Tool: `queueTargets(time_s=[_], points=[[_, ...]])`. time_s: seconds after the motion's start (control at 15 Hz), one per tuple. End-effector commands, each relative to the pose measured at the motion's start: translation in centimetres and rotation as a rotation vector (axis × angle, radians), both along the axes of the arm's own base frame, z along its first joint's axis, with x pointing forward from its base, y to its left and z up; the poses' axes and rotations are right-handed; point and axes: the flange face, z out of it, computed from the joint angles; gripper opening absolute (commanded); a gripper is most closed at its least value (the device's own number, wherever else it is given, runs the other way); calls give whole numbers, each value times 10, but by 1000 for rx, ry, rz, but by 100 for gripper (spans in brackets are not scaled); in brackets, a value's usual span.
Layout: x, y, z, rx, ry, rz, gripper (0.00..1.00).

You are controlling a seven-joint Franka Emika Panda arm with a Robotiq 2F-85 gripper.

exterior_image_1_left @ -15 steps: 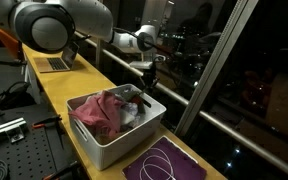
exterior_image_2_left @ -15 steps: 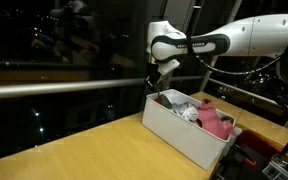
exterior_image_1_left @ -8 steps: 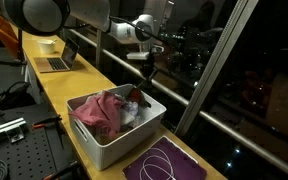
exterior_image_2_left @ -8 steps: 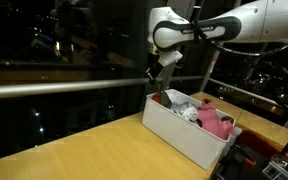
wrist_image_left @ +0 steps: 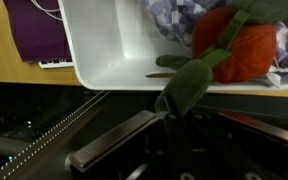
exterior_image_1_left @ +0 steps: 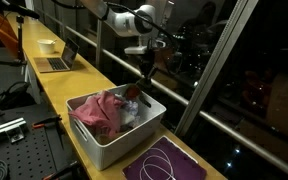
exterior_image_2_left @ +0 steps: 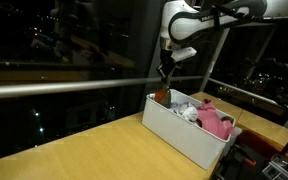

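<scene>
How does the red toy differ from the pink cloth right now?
The red toy is round and compact, with a green top; the pink cloth is a loose crumpled heap. The toy dangles by that top from the hand; the cloth lies in the bin, ungripped. The toy is at one end of the bin, the cloth towards the other. Both look soft.

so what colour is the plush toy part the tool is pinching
Green leafy stem of the orange-red round plush toy; clearest in the wrist view.
</scene>
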Motion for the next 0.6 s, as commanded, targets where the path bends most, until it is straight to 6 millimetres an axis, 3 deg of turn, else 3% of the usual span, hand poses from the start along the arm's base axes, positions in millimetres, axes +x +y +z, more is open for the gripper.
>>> queueTargets(time_s=[0.0, 0.2, 0.27, 0.33, 0.53], points=[[-37, -18, -17, 13, 35, -45, 1], [-65, -39, -45, 17, 72, -88, 1], [-75, -48, -55, 19, 83, -107, 30], [-87, -56, -64, 21, 96, -120, 32], [-124, -84, -86, 29, 122, -157, 52]])
